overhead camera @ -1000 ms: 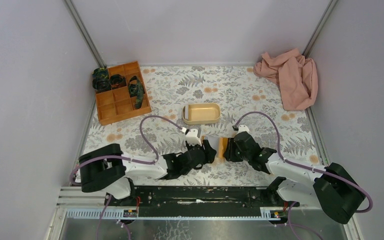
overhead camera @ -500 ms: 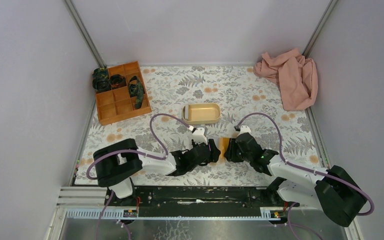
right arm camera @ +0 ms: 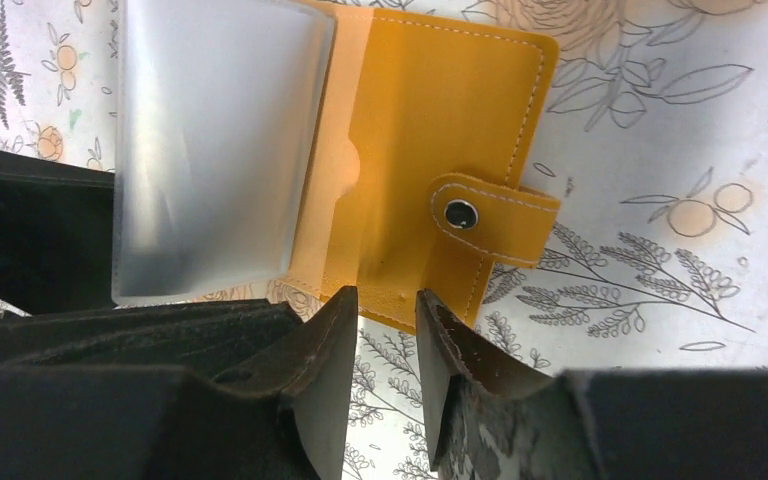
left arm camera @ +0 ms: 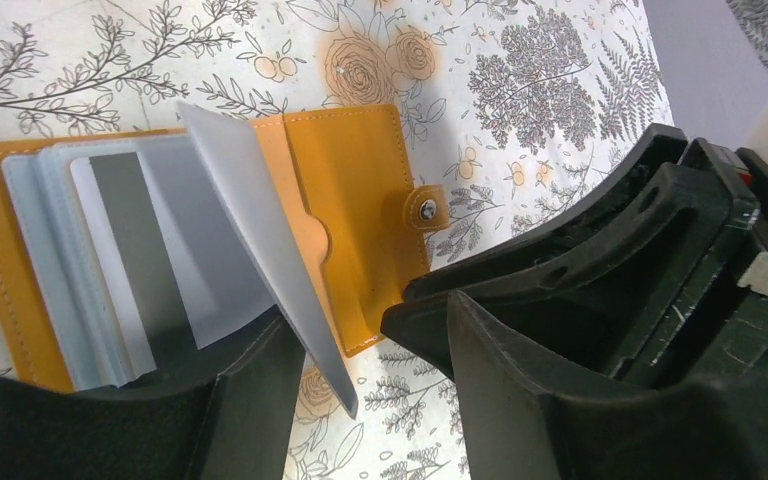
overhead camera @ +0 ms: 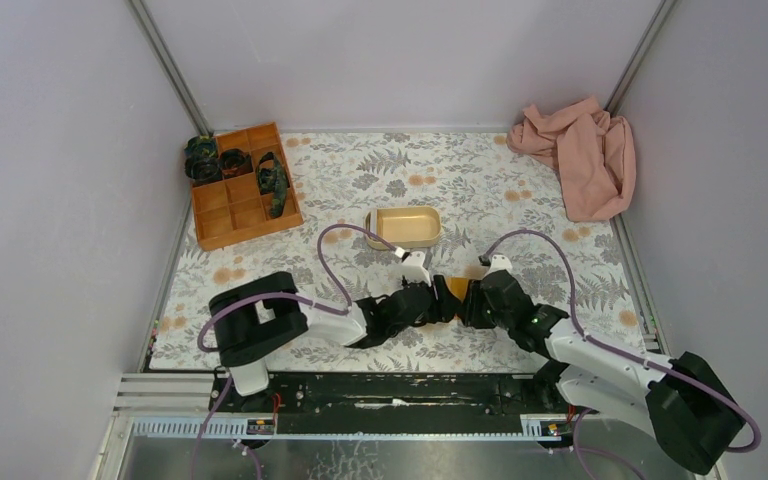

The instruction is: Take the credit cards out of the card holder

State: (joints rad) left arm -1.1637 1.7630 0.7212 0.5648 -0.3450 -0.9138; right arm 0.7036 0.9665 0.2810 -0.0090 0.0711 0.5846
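Left gripper [left arm camera: 372,335] has advanced onto the opened card holder [left arm camera: 360,190], jaws spread astride a clear sleeve [left arm camera: 250,220], right gripper [right arm camera: 385,320] narrowly parted at its edge; no card appears out yet.

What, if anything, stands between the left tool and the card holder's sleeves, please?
Nothing visible does: the left tool is open astride a raised translucent sleeve of the open card holder.
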